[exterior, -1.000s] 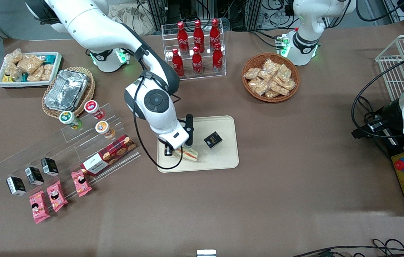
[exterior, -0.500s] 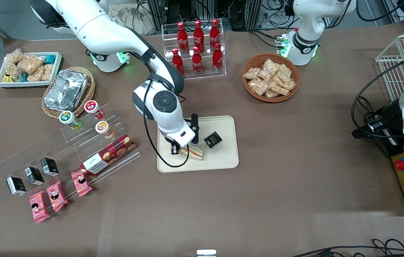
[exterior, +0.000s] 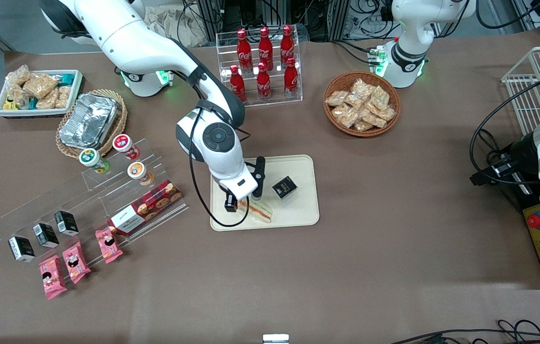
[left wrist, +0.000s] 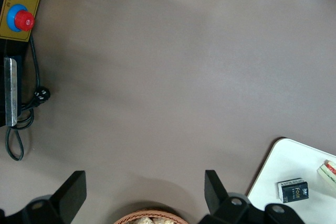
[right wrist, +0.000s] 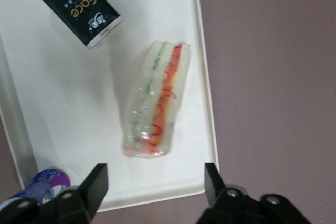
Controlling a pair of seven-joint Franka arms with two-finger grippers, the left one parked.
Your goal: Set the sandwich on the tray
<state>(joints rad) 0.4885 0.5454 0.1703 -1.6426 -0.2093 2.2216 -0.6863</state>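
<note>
Right wrist view: clear-wrapped wedge sandwich (right wrist: 155,103), pale bread striped orange-red and green, flat on smooth cream-beige rectangular plastic tray (right wrist: 58,103) near its rounded rim. Glossy black carton (right wrist: 80,7) alongside. Gripper (right wrist: 153,188) above, fingers spread wide, holding nothing.

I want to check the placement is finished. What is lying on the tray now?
On the tray lie the sandwich and a small black box. The gripper hangs open above the sandwich, jaws apart, holding nothing. The arm covers part of the tray in the front view.
</note>
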